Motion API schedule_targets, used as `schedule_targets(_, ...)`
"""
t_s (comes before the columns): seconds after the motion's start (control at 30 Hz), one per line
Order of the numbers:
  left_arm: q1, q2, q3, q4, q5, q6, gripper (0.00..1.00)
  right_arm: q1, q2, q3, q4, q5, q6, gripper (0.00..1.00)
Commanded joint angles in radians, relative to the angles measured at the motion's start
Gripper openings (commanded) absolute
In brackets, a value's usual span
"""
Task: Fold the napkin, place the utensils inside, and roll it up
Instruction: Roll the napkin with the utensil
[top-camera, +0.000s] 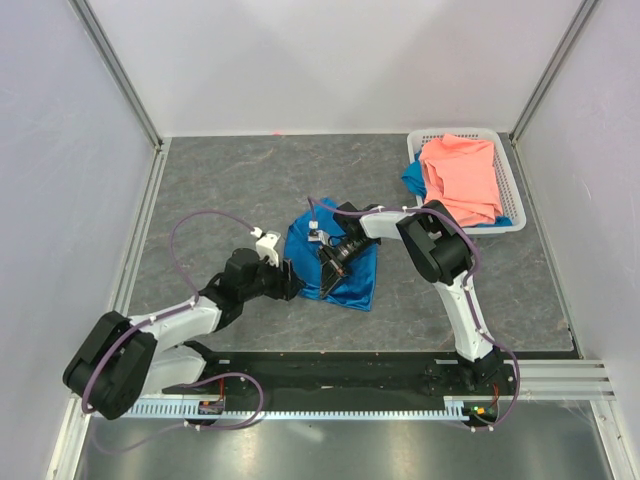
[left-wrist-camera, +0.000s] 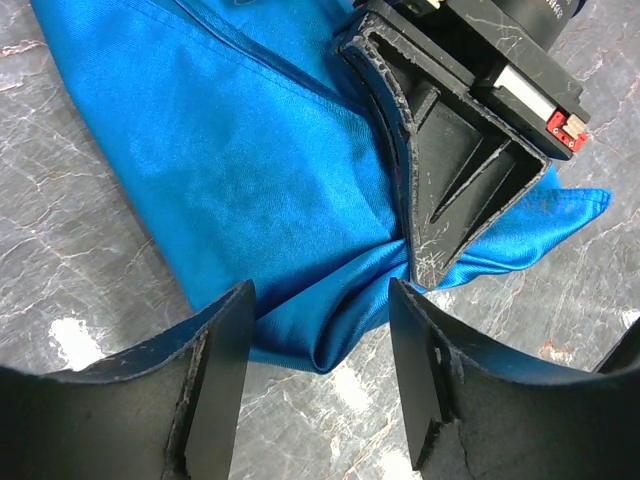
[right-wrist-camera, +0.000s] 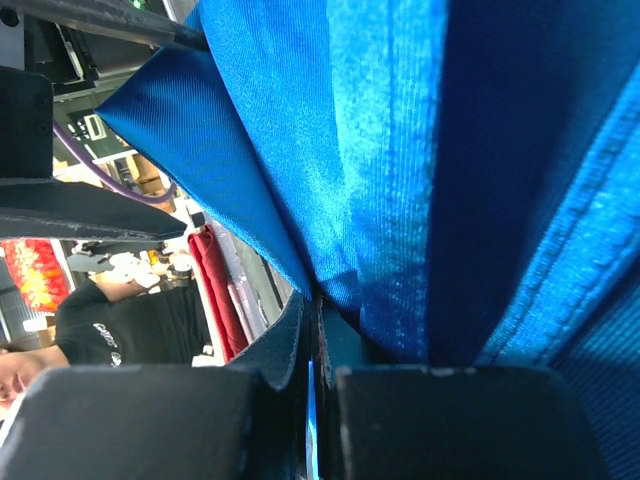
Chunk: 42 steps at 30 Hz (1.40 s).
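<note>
The bright blue napkin (top-camera: 350, 275) lies crumpled in the middle of the table. My right gripper (top-camera: 332, 265) is at its front edge, shut on a pinch of the cloth and lifting it into a ridge. In the right wrist view the jaws (right-wrist-camera: 318, 330) are closed with blue napkin (right-wrist-camera: 400, 150) clamped between them. My left gripper (top-camera: 292, 281) is open at the napkin's left edge. In the left wrist view its fingers (left-wrist-camera: 320, 300) straddle a gathered fold of the napkin (left-wrist-camera: 240, 160) without touching it, just below the right gripper's (left-wrist-camera: 425, 265) tip. The black utensil is out of view.
A white basket (top-camera: 505, 160) stands at the back right, holding a salmon-pink cloth (top-camera: 462, 178) with a blue scrap (top-camera: 412, 180) peeking out at its left. White walls close in the grey marbled table (top-camera: 220, 180) on three sides.
</note>
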Motion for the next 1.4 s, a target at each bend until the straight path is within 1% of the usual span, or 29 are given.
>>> schedule_targets(0.0,-0.008,0.022,0.048,-0.005,-0.018,0.038,0.61,-0.019,0.066,0.008,0.031,0.122,-0.033,0.0)
schedule_targets(0.07,-0.008,0.036,0.054,-0.011,-0.015,0.038,0.6,-0.022,0.072,0.009,0.03,0.12,-0.03,0.0)
schedule_targets(0.17,-0.009,0.058,0.067,-0.021,-0.01,0.039,0.56,-0.025,0.075,0.017,0.029,0.122,-0.025,0.0)
schedule_targets(0.27,-0.009,0.079,0.082,-0.034,-0.012,0.039,0.5,-0.027,0.08,0.023,0.029,0.12,-0.022,0.0)
schedule_targets(0.3,-0.009,0.082,0.085,-0.041,-0.013,0.038,0.46,-0.03,0.083,0.023,0.029,0.12,-0.022,0.0)
schedule_targets(0.37,-0.009,0.101,0.097,-0.057,-0.015,0.036,0.42,-0.035,0.083,0.025,0.029,0.119,-0.019,0.0)
schedule_targets(0.43,-0.009,0.111,0.109,-0.071,-0.022,0.032,0.34,-0.035,0.081,0.025,0.031,0.119,-0.017,0.0)
schedule_targets(0.47,-0.009,0.121,0.114,-0.085,-0.024,0.03,0.28,-0.036,0.081,0.025,0.033,0.116,-0.017,0.0)
schedule_targets(0.53,-0.009,0.133,0.128,-0.096,-0.026,0.024,0.19,-0.039,0.078,0.026,0.033,0.116,-0.016,0.0)
schedule_targets(0.57,-0.009,0.139,0.136,-0.111,-0.026,0.021,0.12,-0.038,0.072,0.026,0.031,0.116,-0.016,0.0)
schedule_targets(0.63,-0.009,0.16,0.154,-0.131,-0.029,0.013,0.04,-0.038,0.061,0.023,0.033,0.116,-0.014,0.0)
schedule_targets(0.67,-0.009,0.168,0.16,-0.149,-0.027,0.01,0.02,-0.038,0.047,0.021,0.033,0.123,-0.014,0.0)
schedule_targets(0.87,-0.009,0.23,0.218,-0.245,-0.036,-0.031,0.02,-0.038,-0.032,0.006,0.034,0.16,0.016,0.0)
schedule_targets(0.9,-0.009,0.237,0.229,-0.267,-0.038,-0.036,0.02,-0.039,-0.048,-0.006,0.04,0.183,0.025,0.02)
schedule_targets(0.93,-0.008,0.239,0.234,-0.278,-0.038,-0.042,0.02,-0.038,-0.08,-0.014,0.043,0.194,0.029,0.04)
schedule_targets(1.0,-0.006,0.237,0.248,-0.315,-0.044,-0.057,0.02,-0.038,-0.118,-0.043,0.051,0.233,0.032,0.16)
schedule_targets(1.03,-0.005,0.234,0.252,-0.321,-0.047,-0.06,0.02,-0.039,-0.156,-0.051,0.052,0.249,0.03,0.26)
schedule_targets(1.1,0.003,0.233,0.263,-0.347,-0.044,-0.071,0.02,-0.039,-0.198,-0.084,0.062,0.289,0.03,0.36)
schedule_targets(1.13,0.008,0.234,0.266,-0.358,-0.036,-0.076,0.02,-0.039,-0.239,-0.098,0.068,0.303,0.026,0.43)
schedule_targets(1.17,0.024,0.236,0.268,-0.363,-0.026,-0.086,0.02,-0.038,-0.261,-0.112,0.074,0.313,0.026,0.46)
schedule_targets(1.23,0.043,0.24,0.277,-0.37,0.026,-0.1,0.02,-0.038,-0.339,-0.167,0.114,0.344,0.023,0.71)
schedule_targets(1.3,0.069,0.249,0.287,-0.375,0.068,-0.114,0.02,-0.032,-0.393,-0.227,0.152,0.382,0.016,0.76)
schedule_targets(1.33,0.075,0.253,0.291,-0.383,0.073,-0.119,0.02,-0.022,-0.446,-0.248,0.169,0.401,0.012,0.8)
schedule_targets(1.37,0.087,0.256,0.3,-0.393,0.092,-0.123,0.02,-0.012,-0.475,-0.271,0.189,0.457,0.001,0.81)
